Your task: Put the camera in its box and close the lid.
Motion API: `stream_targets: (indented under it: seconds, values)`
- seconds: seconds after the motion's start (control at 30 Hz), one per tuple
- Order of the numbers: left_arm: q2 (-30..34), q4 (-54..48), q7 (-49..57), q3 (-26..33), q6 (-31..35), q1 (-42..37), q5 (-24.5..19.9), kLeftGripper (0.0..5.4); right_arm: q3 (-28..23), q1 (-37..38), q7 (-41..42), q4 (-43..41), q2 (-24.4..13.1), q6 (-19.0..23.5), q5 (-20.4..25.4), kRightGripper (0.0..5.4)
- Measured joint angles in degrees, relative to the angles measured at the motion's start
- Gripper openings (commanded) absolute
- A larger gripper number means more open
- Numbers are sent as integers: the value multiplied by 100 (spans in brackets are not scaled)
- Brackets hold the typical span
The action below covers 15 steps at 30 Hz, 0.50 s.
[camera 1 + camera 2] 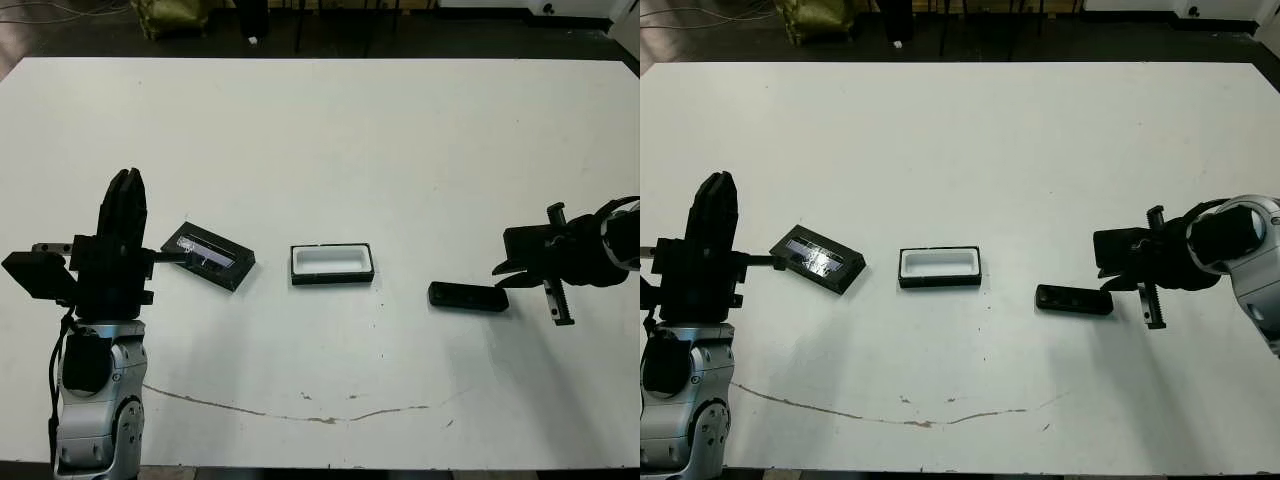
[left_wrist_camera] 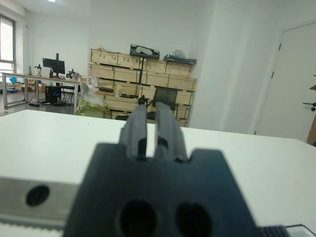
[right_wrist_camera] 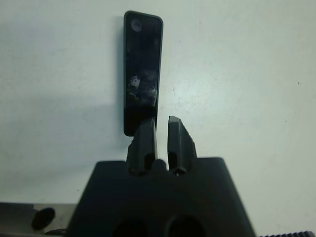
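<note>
- Black camera (image 1: 468, 297) lies flat on tabletop (image 1: 330, 150), right of box (image 1: 332, 264); lid (image 1: 208, 256) further left.
- R claw (image 3: 160, 129) at camera's right end, fingers nearly together, empty; spread first, then straddle camera.
- L claw (image 2: 150, 129) raised, fingers close together, empty.

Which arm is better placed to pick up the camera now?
Right. Its tool sits just beside the camera, fingers nearly closed. The left tool points forward by the lid, beyond the box.

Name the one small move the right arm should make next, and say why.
Probably open the right gripper and ease it forward over the near end of the camera. Its fingers sit nearly together just short of that end, gripping nothing, while the camera lies flat on the table, apart from the empty box. The lid lies beyond, by the left gripper.
</note>
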Motion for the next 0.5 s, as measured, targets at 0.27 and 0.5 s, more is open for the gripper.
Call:
stream_targets:
  seconds: [0.27, 0.5]
  values:
    - [-1, -29, 39, -1, 13, 1, -1, 3, 4, 194, 36, -474, -123, 338, -8, 0]
    - [0, -26, 38, 2, -1, 1, 2, 3, -19, 347, 39, -466, -133, 352, 180, 0]
